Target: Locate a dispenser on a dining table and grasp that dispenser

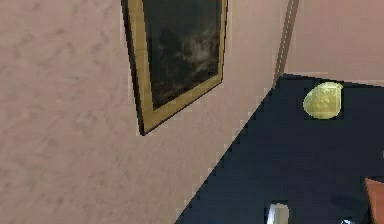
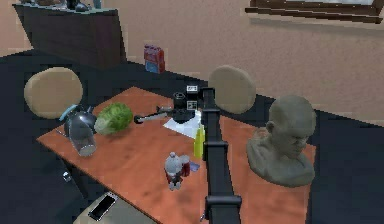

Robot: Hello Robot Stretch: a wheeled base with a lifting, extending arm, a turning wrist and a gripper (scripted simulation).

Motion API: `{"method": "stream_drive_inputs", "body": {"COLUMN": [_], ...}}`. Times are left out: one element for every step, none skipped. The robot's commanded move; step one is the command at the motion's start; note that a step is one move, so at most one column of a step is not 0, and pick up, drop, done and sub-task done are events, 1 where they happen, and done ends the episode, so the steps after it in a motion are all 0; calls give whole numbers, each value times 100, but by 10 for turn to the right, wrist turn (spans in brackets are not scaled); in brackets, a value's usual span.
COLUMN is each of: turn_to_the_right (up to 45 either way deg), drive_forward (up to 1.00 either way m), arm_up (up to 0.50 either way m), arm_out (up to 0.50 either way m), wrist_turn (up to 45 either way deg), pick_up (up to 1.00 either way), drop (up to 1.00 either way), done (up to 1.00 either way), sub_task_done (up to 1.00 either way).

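Observation:
A reddish wooden dining table (image 2: 140,160) stands in the arm side view. Near its front edge stands a small clear bottle with a red base (image 2: 175,170), shaped like a dispenser. A slim yellow-green bottle (image 2: 199,143) stands close against the dark arm bar (image 2: 217,160). The arm reaches out over the table, and the gripper (image 2: 148,119) points left toward a green lettuce (image 2: 115,118). White paper (image 2: 186,128) lies under the gripper's body. With the tabletop behind its far end, I cannot tell whether it holds anything.
A grey jug (image 2: 80,132) and a grey bust (image 2: 285,142) also stand on the table. Two round-backed chairs (image 2: 52,92) (image 2: 232,88) flank it. A dark sideboard (image 2: 75,35) stands far left. The forward view shows a framed painting (image 1: 180,55) on a pink wall and a yellow thing (image 1: 323,100) on dark floor.

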Motion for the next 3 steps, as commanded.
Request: {"method": "stream_drive_inputs", "body": {"turn_to_the_right": [0, 0, 0], "drive_forward": [0, 0, 0], "arm_up": [0, 0, -30], "arm_out": [0, 0, 0], "wrist_turn": [450, 180, 0], "pick_up": [0, 0, 0], "drop": [0, 0, 0], "done": [0, 0, 0], "sub_task_done": [0, 0, 0]}}
